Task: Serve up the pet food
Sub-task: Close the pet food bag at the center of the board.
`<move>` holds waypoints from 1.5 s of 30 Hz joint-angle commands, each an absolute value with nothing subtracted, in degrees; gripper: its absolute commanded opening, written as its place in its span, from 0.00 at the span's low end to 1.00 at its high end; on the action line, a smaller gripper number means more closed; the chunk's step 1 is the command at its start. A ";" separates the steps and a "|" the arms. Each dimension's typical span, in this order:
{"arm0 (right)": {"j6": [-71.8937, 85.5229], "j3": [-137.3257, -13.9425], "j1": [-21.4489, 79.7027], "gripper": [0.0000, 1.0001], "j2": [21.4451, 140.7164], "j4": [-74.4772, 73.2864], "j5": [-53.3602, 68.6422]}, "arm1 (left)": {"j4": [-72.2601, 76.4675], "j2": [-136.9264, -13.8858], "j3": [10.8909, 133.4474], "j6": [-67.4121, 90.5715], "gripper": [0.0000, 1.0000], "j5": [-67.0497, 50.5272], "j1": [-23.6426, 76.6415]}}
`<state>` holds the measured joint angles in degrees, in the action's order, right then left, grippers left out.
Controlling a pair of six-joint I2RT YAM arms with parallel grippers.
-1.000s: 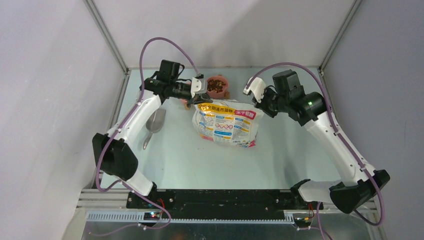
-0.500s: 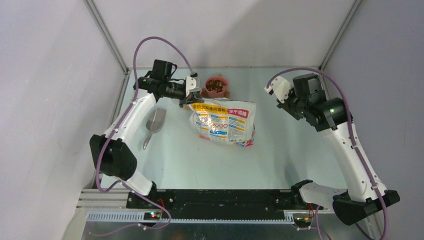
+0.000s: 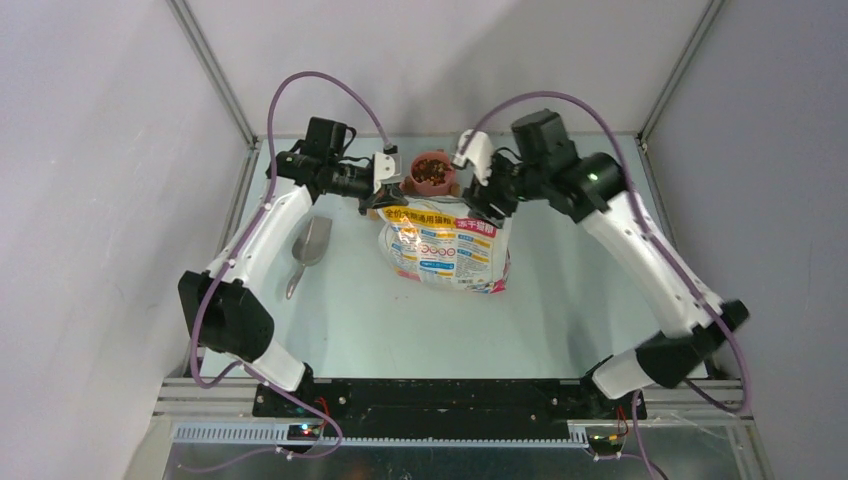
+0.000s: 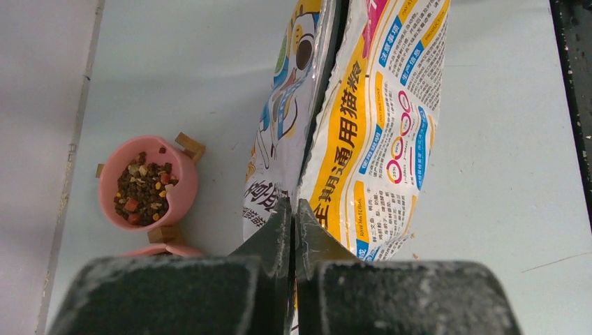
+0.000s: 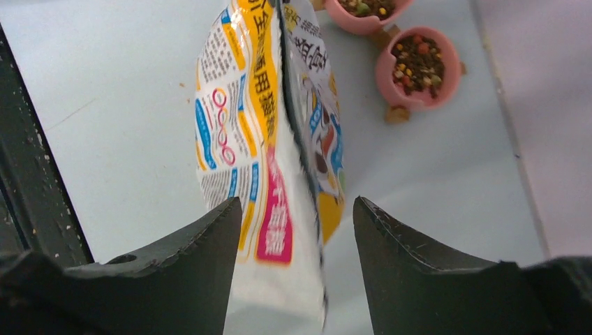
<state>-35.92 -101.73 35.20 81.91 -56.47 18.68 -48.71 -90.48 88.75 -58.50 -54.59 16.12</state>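
The pet food (image 4: 143, 190) is brown and reddish kibble filling a pink bowl (image 3: 433, 172) at the back of the table. The right wrist view shows the same kibble (image 5: 417, 63), and a second pink bowl (image 5: 363, 8) holding more. The printed cat-food bag (image 3: 445, 245) stands just in front of the bowls. My left gripper (image 4: 294, 209) is shut on the bag's top edge at its left end. My right gripper (image 5: 297, 206) is open at the bag's right end, with the bag's end (image 5: 279, 230) between its spread fingers.
A grey metal scoop (image 3: 308, 250) lies on the table left of the bag, under the left arm. The enclosure's back wall rises close behind the bowls. Small wooden blocks (image 4: 189, 146) sit beside the pink bowl.
The right arm swung out to the right, then came back in to the bag's right end, and its jaws opened. The left gripper kept its hold on the bag.
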 commanded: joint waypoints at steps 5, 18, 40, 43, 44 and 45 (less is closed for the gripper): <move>-37.96 -117.22 37.36 0.63 97.30 -58.52 27.13 | -54.65 -88.08 94.52 -61.21 0.00 -50.98 15.13; -42.68 -120.29 40.53 0.45 101.02 -69.66 30.72 | -58.94 -88.39 97.67 -63.43 0.00 -51.60 15.07; -40.89 -119.81 40.07 0.40 102.10 -60.96 18.72 | -60.53 -88.25 101.10 -62.82 0.45 -51.59 14.88; -41.97 -122.03 39.78 0.40 103.24 -64.83 20.63 | -62.55 -87.74 102.44 -63.21 0.48 -51.43 14.04; -42.53 -122.35 39.85 0.39 103.34 -65.46 20.91 | -63.00 -87.59 103.06 -63.24 0.51 -51.33 13.70; -42.71 -122.26 39.88 0.39 103.25 -66.16 21.05 | -64.16 -87.20 103.34 -63.26 0.52 -51.29 13.03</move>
